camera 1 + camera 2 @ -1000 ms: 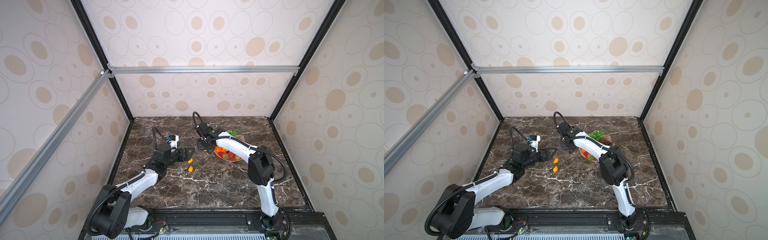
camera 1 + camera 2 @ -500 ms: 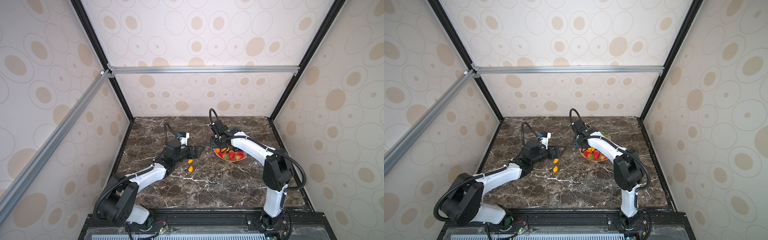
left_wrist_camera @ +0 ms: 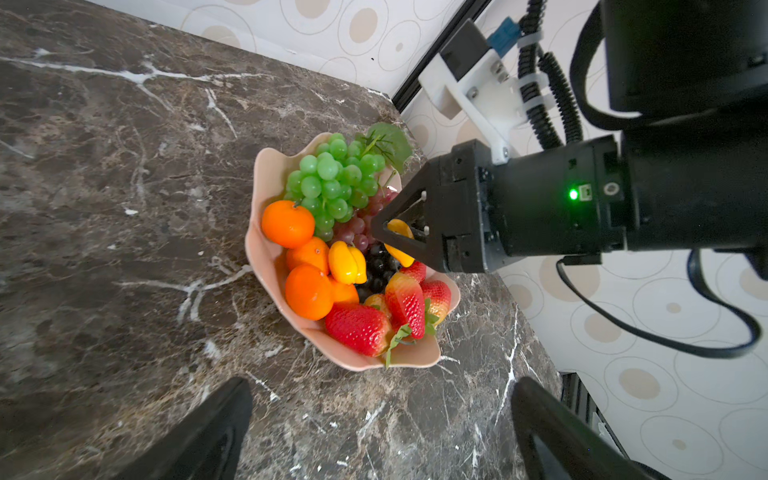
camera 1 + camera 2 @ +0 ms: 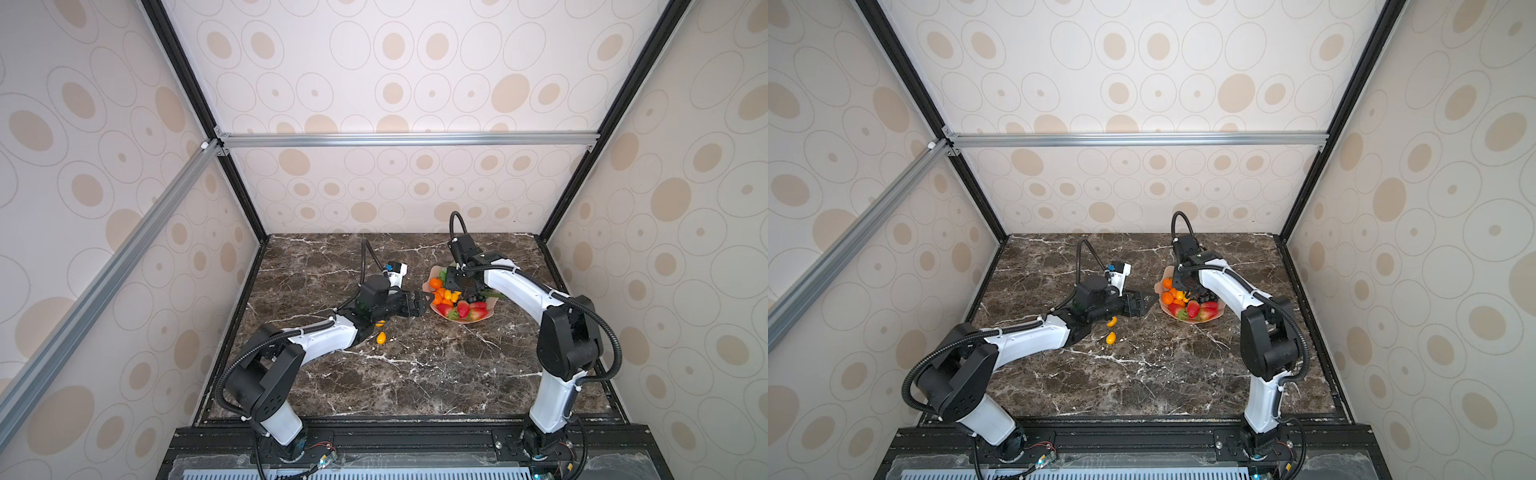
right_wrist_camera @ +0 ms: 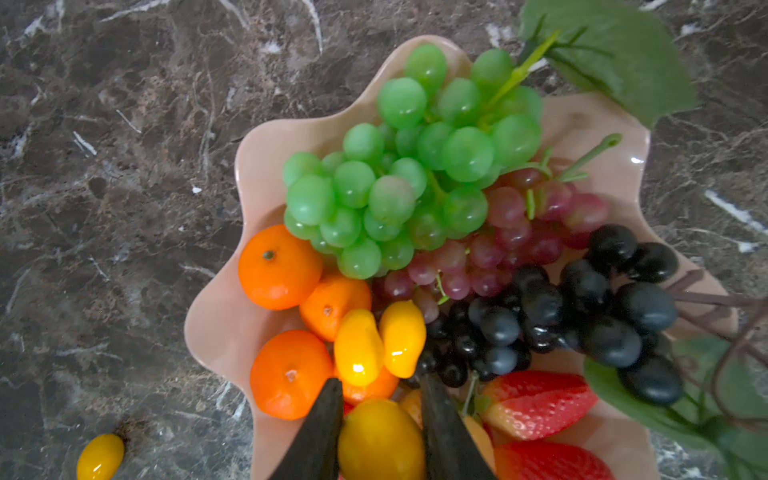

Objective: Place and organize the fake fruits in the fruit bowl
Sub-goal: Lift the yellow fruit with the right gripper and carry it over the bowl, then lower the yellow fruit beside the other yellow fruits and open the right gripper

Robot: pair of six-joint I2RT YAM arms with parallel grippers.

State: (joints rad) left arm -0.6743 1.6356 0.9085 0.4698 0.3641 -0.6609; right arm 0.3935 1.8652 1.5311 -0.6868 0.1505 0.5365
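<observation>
The pink wavy-rimmed fruit bowl [image 5: 216, 316] [image 3: 257, 187] [image 4: 428, 286] [image 4: 1196, 321] holds green grapes [image 5: 411, 166], red-purple grapes [image 5: 519, 232], black grapes [image 5: 582, 299], tangerines [image 5: 278, 266], strawberries [image 5: 540, 403] and two kumquats [image 5: 378, 340]. My right gripper [image 5: 380, 386] [image 3: 399, 232] [image 4: 457, 286] hangs over the bowl's middle, shut on a yellow kumquat [image 5: 380, 440]. My left gripper [image 3: 380, 415] [image 4: 424, 305] [image 4: 1144, 305] is open and empty, well above the table just left of the bowl. Two kumquats [image 4: 381, 337] [image 4: 1112, 321] lie on the marble beside the left arm.
A grape leaf [image 5: 611, 54] hangs over the bowl's far rim. The dark marble table [image 4: 415, 374] is enclosed by patterned walls and black frame posts [image 4: 552, 216]. The left arm's forearm [image 4: 328, 336] reaches well above the table, partly covering one loose kumquat.
My right gripper has carried the kumquat rightward from beside the bowl to over its middle. The left gripper, still open, has slid right up to the bowl's edge.
</observation>
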